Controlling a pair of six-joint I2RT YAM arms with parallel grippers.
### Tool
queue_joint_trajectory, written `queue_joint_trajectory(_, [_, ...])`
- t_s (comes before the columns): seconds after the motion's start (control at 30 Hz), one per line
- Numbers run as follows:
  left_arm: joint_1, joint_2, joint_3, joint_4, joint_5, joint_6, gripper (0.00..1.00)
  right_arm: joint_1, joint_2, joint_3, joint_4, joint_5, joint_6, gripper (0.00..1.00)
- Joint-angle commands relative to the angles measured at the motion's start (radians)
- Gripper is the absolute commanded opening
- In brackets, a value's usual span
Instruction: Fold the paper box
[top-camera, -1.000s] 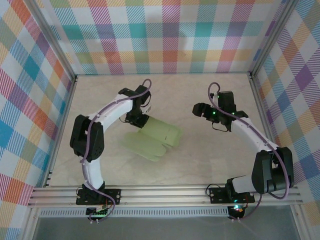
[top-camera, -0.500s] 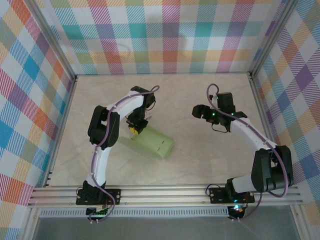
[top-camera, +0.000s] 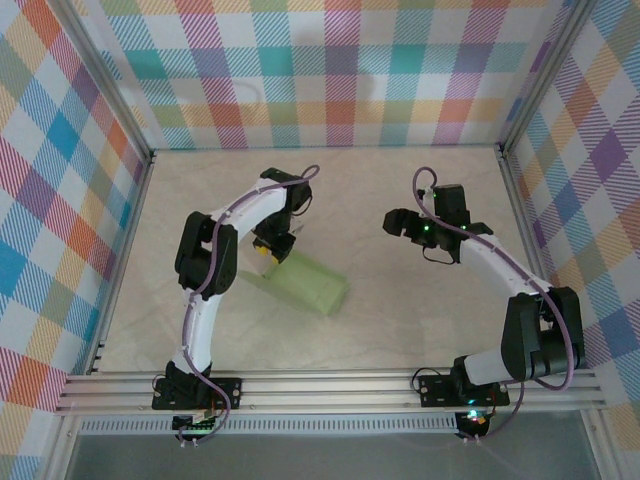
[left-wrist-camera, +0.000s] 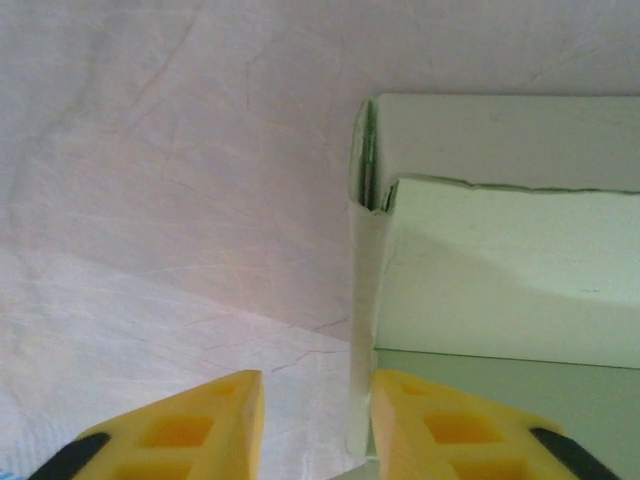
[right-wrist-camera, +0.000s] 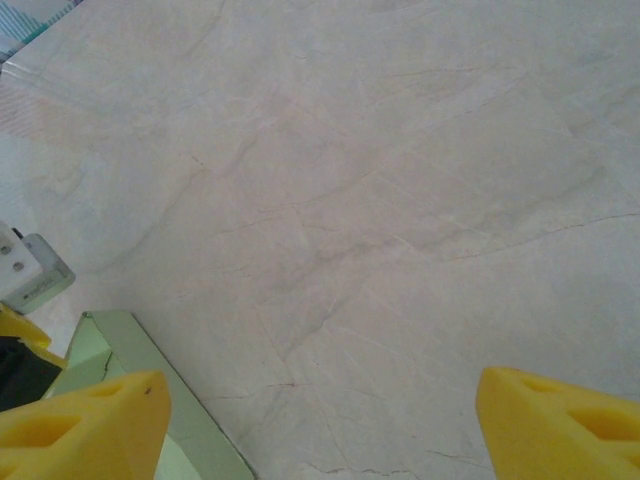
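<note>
— Where's the paper box (top-camera: 312, 284)?
— Lying on the tabletop (top-camera: 420, 310), left of centre. The left claw (top-camera: 268, 250) has its fingers apart, straddling the box's side wall.
— And the right claw (top-camera: 392, 222)?
— Spread wide, hovering well apart.

No legible text, label, brand, number or sign on the paper box (top-camera: 305, 280), the bench (top-camera: 400, 300), the arms or the plaid walls.

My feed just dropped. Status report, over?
Left gripper open, end wall of paper box between its fingers. Right gripper open wide above table. Box partly folded. Nothing in the way.
</note>
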Motion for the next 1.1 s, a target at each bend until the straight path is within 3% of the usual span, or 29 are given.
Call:
queue_joint_trajectory(0.0, [-0.003,-0.097,0.002,0.049,-0.038,-0.03,0.47,-0.004,0.005,-0.007,0.029,-0.048,-0.036,0.81])
queue_joint_trajectory(0.1, [-0.005,-0.181,-0.014,0.147,-0.03,-0.066,0.64,0.002,0.001,-0.018,0.045,-0.092,-0.074,0.83])
queue_joint_trajectory(0.13, [-0.009,-0.218,-0.023,0.192,-0.034,-0.083,0.74,0.007,0.001,-0.021,0.055,-0.1,-0.081,0.83])
queue_joint_trajectory(0.27, [-0.016,-0.395,-0.111,0.392,-0.056,-0.159,0.99,0.062,0.023,0.003,0.03,-0.052,-0.135,0.83])
queue_joint_trajectory(0.47, [0.0,-0.738,-0.369,0.625,-0.243,-0.321,1.0,0.156,0.077,0.052,0.006,0.003,-0.18,0.85])
queue_joint_trajectory(0.73, [0.091,-1.165,-0.692,0.455,-0.455,-0.706,1.0,0.197,0.136,0.081,0.029,-0.003,-0.163,0.86])
queue_joint_trajectory(0.83, [0.162,-1.264,-0.8,0.366,-0.438,-0.825,0.95,0.204,0.155,0.099,0.031,-0.013,-0.163,0.86])
queue_joint_trajectory(0.93, [0.239,-1.31,-0.92,0.347,-0.309,-0.927,0.91,0.213,0.174,0.118,0.03,-0.024,-0.162,0.86])
queue_joint_trajectory(1.07, [0.258,-1.319,-1.099,0.432,-0.113,-1.077,0.85,0.227,0.189,0.131,0.028,-0.029,-0.156,0.86])
